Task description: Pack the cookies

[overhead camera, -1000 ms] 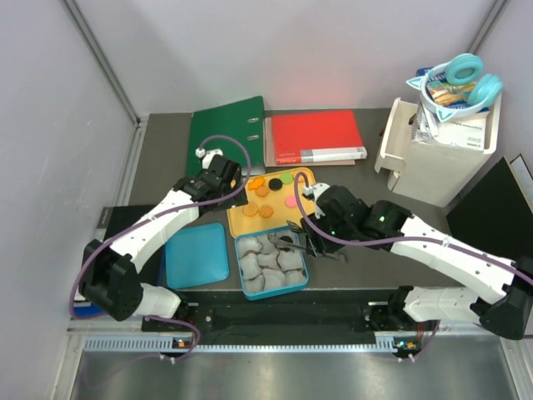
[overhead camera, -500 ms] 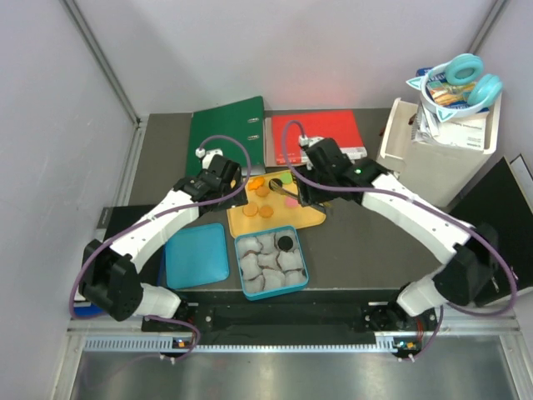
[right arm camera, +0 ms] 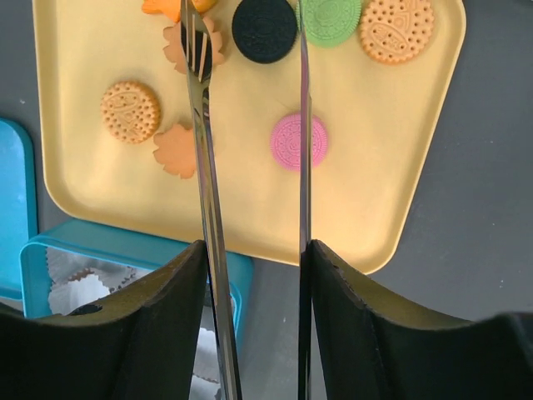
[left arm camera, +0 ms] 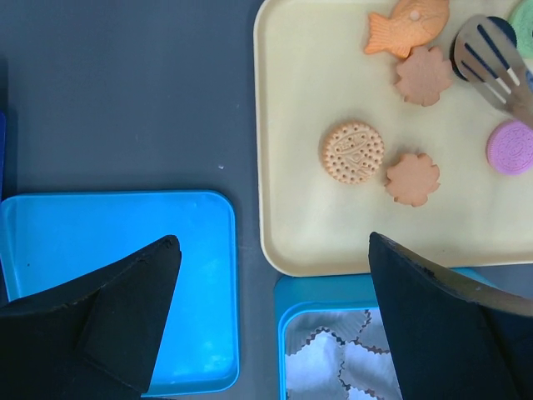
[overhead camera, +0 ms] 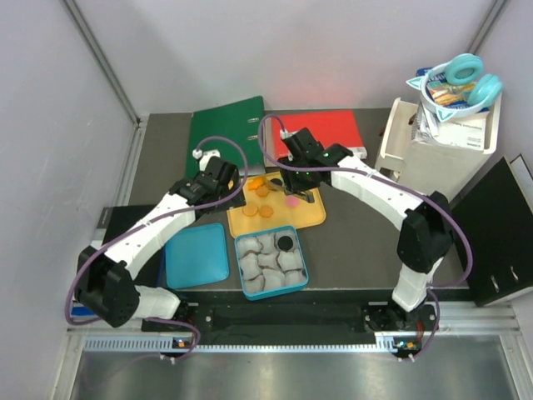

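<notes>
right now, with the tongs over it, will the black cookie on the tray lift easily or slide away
Probably stiff and light: the black cookie is a thin flat disc. It lies flat on the smooth yellow tray, so the narrow metal tongs may push it sideways rather than grip it. Lying flat, it seems unlikely to roll.

Pale yellow tray [right arm camera: 400, 150]; on it a black cookie [right arm camera: 264, 31], green cookie [right arm camera: 330, 18], pink cookie [right arm camera: 299, 142] and dotted orange cookie [right arm camera: 131, 110]; silver tongs [right arm camera: 204, 167] over the tray; beside the tray a blue lid [left arm camera: 117, 250] and blue box [left arm camera: 333, 290] with grey crinkled cups [left arm camera: 333, 367]; dark grey surface [left arm camera: 125, 83].
</notes>
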You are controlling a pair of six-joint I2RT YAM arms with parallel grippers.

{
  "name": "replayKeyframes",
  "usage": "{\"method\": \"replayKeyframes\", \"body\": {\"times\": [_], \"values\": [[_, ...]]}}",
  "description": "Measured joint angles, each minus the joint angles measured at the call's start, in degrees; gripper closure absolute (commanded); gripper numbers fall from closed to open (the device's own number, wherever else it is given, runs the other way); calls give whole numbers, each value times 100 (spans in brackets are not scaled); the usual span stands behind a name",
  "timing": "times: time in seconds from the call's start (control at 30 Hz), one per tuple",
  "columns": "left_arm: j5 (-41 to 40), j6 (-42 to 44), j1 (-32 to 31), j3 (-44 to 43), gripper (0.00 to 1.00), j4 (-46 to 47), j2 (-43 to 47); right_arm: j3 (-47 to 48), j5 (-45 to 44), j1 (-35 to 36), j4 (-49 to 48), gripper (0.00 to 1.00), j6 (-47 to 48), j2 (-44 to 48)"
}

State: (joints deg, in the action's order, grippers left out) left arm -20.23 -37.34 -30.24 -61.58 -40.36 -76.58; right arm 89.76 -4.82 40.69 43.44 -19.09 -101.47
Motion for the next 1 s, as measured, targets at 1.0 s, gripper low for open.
{"method": "replayKeyframes", "body": {"times": [1.0], "values": [[-15, -2, 9, 157, 1, -81, 98, -807, 125, -28, -107, 46, -212, 96]]}}
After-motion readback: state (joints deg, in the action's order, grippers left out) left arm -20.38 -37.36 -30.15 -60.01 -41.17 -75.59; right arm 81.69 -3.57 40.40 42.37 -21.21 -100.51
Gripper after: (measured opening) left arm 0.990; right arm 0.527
